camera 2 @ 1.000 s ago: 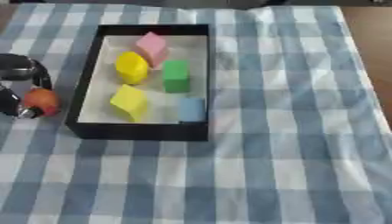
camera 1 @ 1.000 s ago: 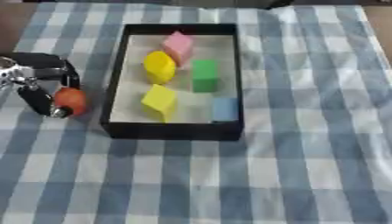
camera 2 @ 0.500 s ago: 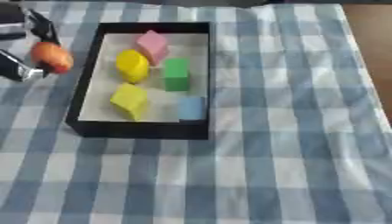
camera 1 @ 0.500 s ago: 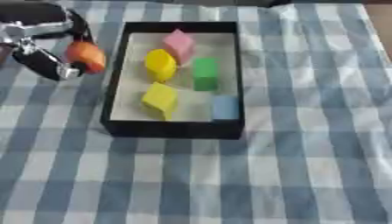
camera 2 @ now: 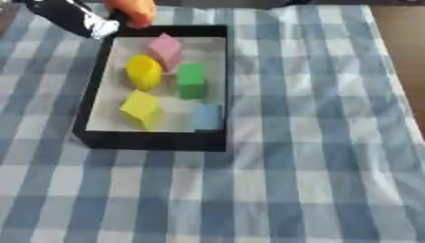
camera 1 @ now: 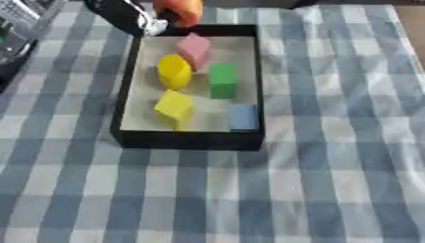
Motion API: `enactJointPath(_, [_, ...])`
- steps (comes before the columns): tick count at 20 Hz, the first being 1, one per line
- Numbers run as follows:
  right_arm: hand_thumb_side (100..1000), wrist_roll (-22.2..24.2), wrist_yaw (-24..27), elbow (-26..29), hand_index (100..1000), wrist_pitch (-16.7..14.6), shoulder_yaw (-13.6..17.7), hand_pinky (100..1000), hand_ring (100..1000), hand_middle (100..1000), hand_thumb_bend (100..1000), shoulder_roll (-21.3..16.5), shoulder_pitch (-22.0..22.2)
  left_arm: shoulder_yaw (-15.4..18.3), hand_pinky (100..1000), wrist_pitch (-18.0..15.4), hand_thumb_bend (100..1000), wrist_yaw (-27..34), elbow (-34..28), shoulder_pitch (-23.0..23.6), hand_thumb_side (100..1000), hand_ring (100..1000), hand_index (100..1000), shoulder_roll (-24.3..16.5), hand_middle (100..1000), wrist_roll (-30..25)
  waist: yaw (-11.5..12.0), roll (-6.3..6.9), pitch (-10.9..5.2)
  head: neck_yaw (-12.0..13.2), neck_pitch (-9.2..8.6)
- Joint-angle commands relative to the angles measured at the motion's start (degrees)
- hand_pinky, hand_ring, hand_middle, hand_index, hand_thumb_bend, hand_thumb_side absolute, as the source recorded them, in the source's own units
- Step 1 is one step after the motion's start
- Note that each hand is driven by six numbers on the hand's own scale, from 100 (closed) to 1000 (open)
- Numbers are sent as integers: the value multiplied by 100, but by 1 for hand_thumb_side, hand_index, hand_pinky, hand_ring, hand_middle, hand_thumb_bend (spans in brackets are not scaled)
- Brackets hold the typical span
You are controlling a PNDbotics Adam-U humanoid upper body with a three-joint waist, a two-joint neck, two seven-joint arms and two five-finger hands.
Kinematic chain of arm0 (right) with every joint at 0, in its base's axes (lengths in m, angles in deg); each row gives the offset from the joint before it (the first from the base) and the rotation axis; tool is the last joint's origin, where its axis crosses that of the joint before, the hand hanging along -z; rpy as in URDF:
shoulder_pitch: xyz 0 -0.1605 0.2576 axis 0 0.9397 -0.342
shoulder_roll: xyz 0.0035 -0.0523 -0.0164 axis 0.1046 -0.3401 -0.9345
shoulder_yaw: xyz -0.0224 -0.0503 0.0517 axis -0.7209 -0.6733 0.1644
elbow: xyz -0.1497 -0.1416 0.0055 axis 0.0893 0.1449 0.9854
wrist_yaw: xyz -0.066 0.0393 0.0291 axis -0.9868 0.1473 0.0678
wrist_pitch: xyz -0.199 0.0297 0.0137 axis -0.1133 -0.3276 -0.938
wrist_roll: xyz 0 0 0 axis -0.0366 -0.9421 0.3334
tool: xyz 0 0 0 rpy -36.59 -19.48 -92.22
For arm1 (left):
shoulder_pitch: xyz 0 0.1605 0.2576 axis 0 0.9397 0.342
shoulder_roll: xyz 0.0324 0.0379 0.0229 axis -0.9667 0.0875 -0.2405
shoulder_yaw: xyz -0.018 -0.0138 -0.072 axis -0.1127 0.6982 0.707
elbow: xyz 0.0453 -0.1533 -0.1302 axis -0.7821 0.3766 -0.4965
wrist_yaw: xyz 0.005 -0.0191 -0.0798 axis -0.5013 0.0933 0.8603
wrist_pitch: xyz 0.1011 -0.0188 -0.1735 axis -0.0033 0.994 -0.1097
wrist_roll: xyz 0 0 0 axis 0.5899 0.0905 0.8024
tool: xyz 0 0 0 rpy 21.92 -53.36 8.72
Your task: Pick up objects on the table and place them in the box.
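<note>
A black box (camera 1: 126, 80) lies on the blue checked cloth and holds a pink block (camera 1: 194, 47), a yellow rounded block (camera 1: 174, 71), a green block (camera 1: 222, 80), a yellow cube (camera 1: 174, 105) and a pale blue block (camera 1: 242, 116). My left hand (camera 1: 124, 16) comes in at the top left, shut on an orange object (camera 1: 179, 9). It holds the object in the air over the box's far left corner; the top edge of the view cuts off part of the hand. My right hand shows in neither view.
The blue and white checked cloth (camera 2: 315, 142) covers the table. A grey part of my left arm shows at the far left. Bare brown table (camera 2: 407, 33) shows beyond the cloth's right edge.
My left hand has carried the orange object from the cloth left of the box, up and to the right, to above the box's far left corner.
</note>
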Motion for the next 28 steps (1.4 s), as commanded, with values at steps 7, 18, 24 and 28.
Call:
enactJointPath(7, [797,17,46,91,835,-12,47,801,808,707,100,-217,-113,-99,784,-1317,267,-1216,1964,-237,100,701,684,991,664,34,-32,41,-242,10,-22])
enactJointPath(18, [800,21,24,51,834,-4,32,801,807,706,100,-179,-78,86,892,-1466,606,-1697,2180,-190,410,839,913,1012,817,128,-33,54,-236,7,11])
enactJointPath(24, [795,-13,18,97,834,-20,75,801,807,707,100,-244,-43,417,875,-893,313,-974,1311,3,411,798,903,626,798,336,36,61,-260,-31,33])
enactJointPath(28, [793,-52,5,140,834,-37,119,800,807,706,100,-236,8,1043,855,-193,121,232,225,456,416,747,867,203,771,951,99,43,-260,-95,15])
